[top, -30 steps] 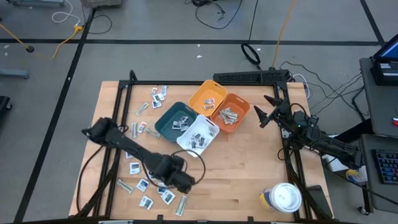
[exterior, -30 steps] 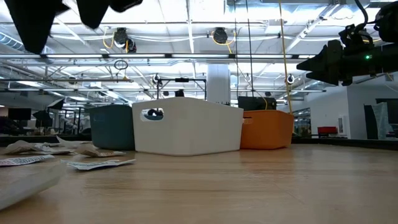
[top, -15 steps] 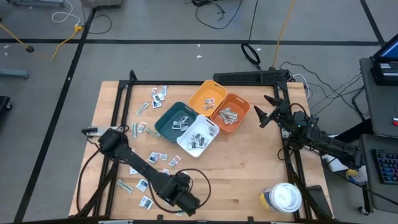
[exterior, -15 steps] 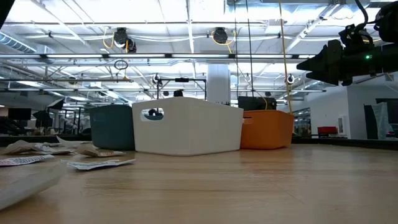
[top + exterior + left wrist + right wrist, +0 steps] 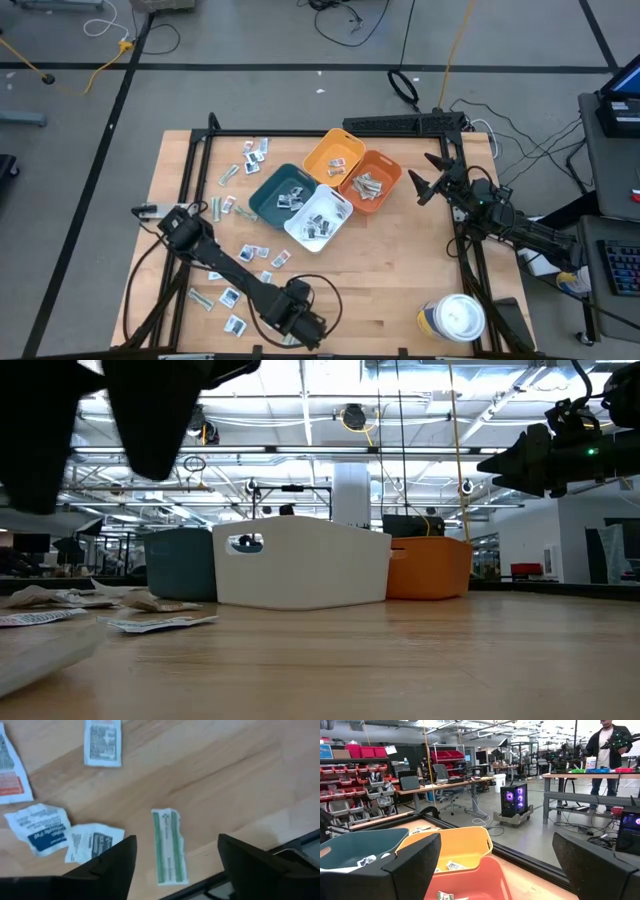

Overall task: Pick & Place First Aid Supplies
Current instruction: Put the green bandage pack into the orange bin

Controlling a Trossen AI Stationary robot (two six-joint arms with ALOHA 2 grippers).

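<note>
- Four small plastic bins are sitting clustered near the far middle of the pale wooden surface (image 5: 400, 270): a teal bin (image 5: 283, 193), a white bin (image 5: 320, 217), a yellow bin (image 5: 335, 156) and an orange bin (image 5: 372, 182). Each is already holding a few packets, so they are probably serving as sorting targets.
- Loose first aid packets are lying scattered over the left half of the surface, some beyond the bins and more along the near edge, all flat and apart from the bins.
- The left gripper (image 5: 303, 327) is reaching low over the near edge of the surface, pointing down at a narrow grey-green wrapped strip (image 5: 169, 846), which is lying flat close to the edge.
- In the left wrist view the strip is showing in the gap between the two dark fingers (image 5: 107, 865), which suggests the arm is lining up to take this one.
- Its jaws are standing apart on either side of the strip (holding nothing; whether the tips are touching the wood cannot be seen).
- Small white square packets with blue print (image 5: 42, 829) are lying just beside the strip, close enough to get caught by mistake.
- The right gripper (image 5: 425, 180) is waiting in the air by the far right edge, beside the orange bin, jaws spread wide and empty.
- A round white-lidded tub (image 5: 458, 318) is standing at the near right corner.
</note>
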